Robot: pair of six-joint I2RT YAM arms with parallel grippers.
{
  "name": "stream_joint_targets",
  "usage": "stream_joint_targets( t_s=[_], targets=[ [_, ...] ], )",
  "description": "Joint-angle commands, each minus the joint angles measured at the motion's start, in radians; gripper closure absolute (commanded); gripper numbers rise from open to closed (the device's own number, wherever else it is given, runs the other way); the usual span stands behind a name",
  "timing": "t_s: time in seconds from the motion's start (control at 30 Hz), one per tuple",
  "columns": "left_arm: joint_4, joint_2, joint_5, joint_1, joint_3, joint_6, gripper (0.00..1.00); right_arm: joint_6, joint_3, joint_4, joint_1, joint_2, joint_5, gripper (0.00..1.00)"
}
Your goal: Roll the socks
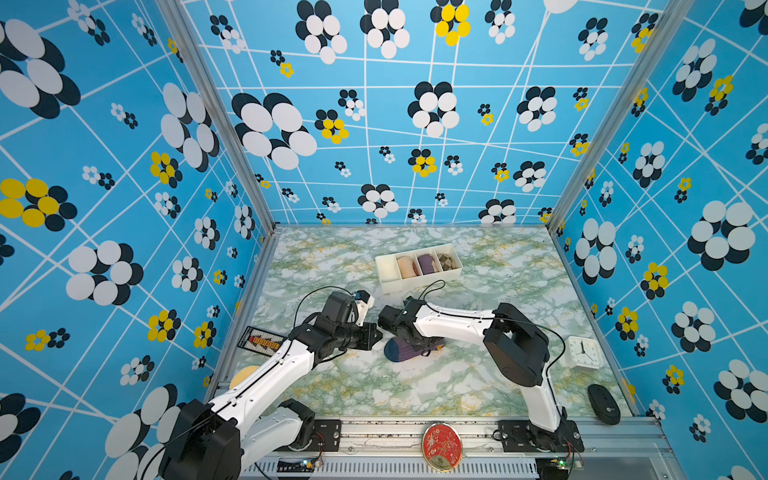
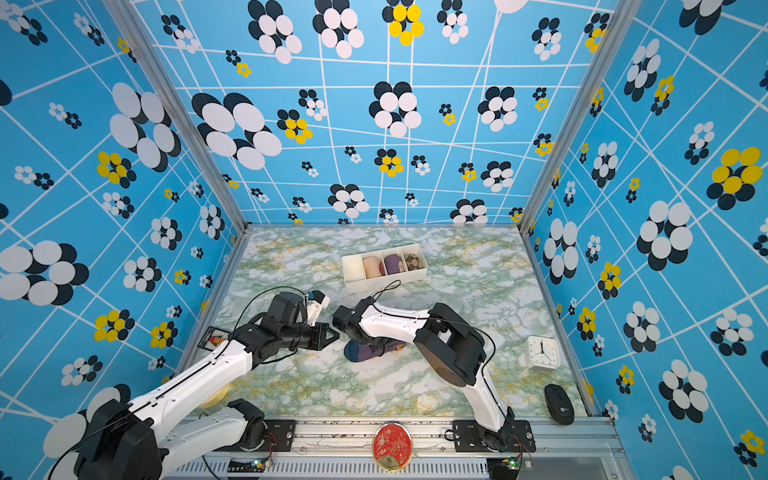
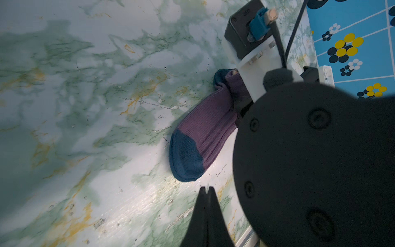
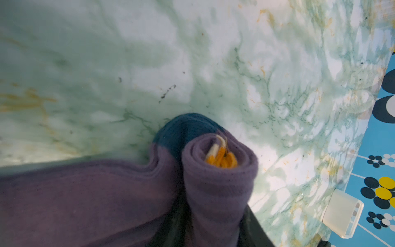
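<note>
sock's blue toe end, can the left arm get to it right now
Probably yes: the shut left gripper hangs just short of the sock's toe, with bare table between; the right arm covers the rolled end.

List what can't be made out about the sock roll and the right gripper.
The right gripper: in both top views its own wrist covers it; in the right wrist view the socks cover the tips of its fingers, so the grip is unclear.
The yellow disc: the left arm covers part of it in both top views.
</note>
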Motion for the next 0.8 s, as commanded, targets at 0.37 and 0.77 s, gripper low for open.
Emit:
stream_joint_targets(
  t_s=[0.37, 0.77],
  targets=[
    [-0.032, -0.042, 0.001, 0.013, 0.006, 0.014, 0.99, -0.005, 0.014, 0.003, 0.032, -0.066, -0.026, 0.58],
    [-0.045, -0.069, 0.001, 0.020, 0.017, 0.013, 0.98, -0.017, 0.040, 0.006, 0.051, -0.041, -0.049, 0.59]
  ],
)
